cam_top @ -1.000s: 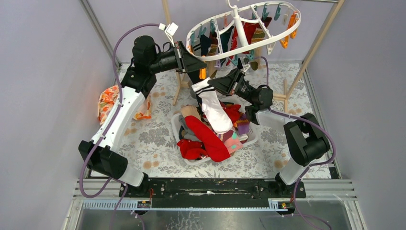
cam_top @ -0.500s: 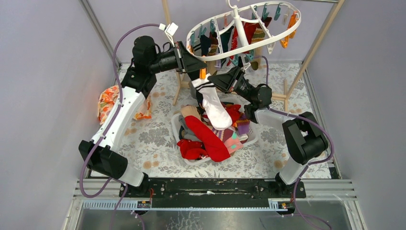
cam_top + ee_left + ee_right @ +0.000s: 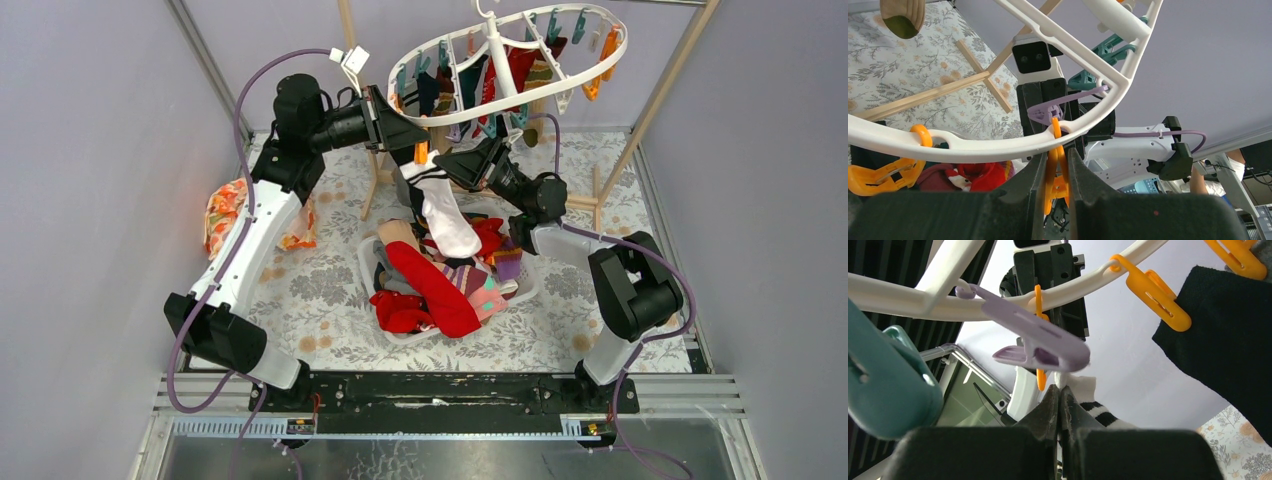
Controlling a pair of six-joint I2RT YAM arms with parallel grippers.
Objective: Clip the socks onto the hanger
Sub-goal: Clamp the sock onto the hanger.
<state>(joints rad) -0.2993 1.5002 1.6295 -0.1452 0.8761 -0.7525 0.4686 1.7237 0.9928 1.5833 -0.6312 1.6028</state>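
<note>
The white oval hanger [image 3: 497,55] hangs at the back with several socks clipped under it. My left gripper [image 3: 419,141] is shut on an orange clip [image 3: 1057,172] on the hanger's near rim [image 3: 973,145], squeezing it between the pads. My right gripper [image 3: 441,169] is shut on the cuff of a white sock with black stripes [image 3: 446,222]. It holds the cuff [image 3: 1079,386] up just below that orange clip [image 3: 1039,380] and a purple clip [image 3: 1038,340]. The sock's foot hangs over a pile of socks [image 3: 432,290].
The pile lies in a white basket [image 3: 366,268] at mid table. An orange floral cloth [image 3: 225,215] lies at the left. Wooden frame poles [image 3: 660,90] stand round the hanger. A teal clip [image 3: 888,385] and a clipped black sock [image 3: 1228,325] flank my right gripper.
My right gripper has moved up and to the left with the white sock, bringing the cuff closer to the left gripper and the orange clip. The left arm has barely moved.
</note>
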